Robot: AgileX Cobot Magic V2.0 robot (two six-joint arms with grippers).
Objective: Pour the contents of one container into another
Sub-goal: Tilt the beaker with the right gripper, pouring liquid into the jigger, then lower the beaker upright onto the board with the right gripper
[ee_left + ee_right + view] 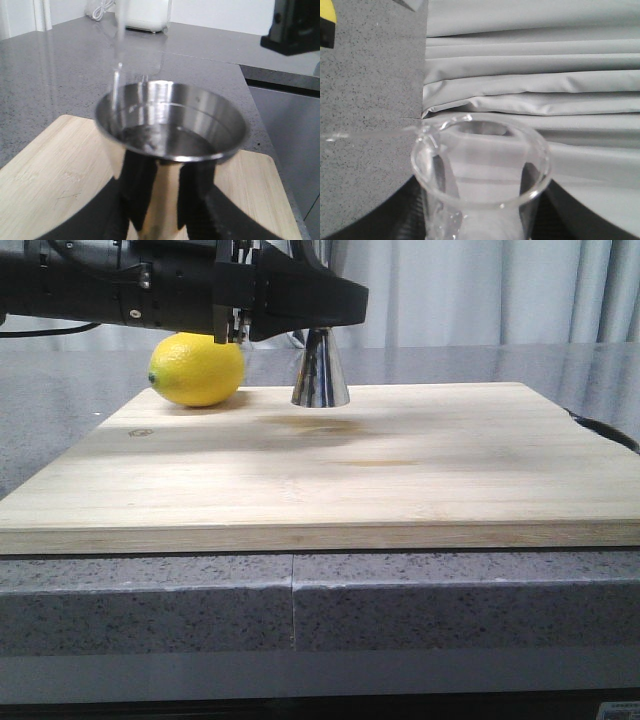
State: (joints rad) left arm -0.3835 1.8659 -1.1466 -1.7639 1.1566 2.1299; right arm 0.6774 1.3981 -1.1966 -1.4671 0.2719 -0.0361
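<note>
My left gripper [165,197] is shut on the waist of the steel jigger [170,125], which is held upright above the wooden board [400,470]. Clear liquid lies in its top cup, and a thin stream [116,87] falls into it from above. In the front view only the jigger's lower cone [320,370] shows below the black arm [180,285]. My right gripper [480,200] is shut on the clear glass beaker [480,165], which is tipped on its side. A thread of liquid [370,134] runs from its pouring lip. The right gripper cannot be made out in the front view.
A yellow lemon [197,370] lies on the board just left of the jigger. The board rests on a grey speckled counter [300,600]. A white appliance [145,15] stands far back. Grey curtains [480,290] hang behind.
</note>
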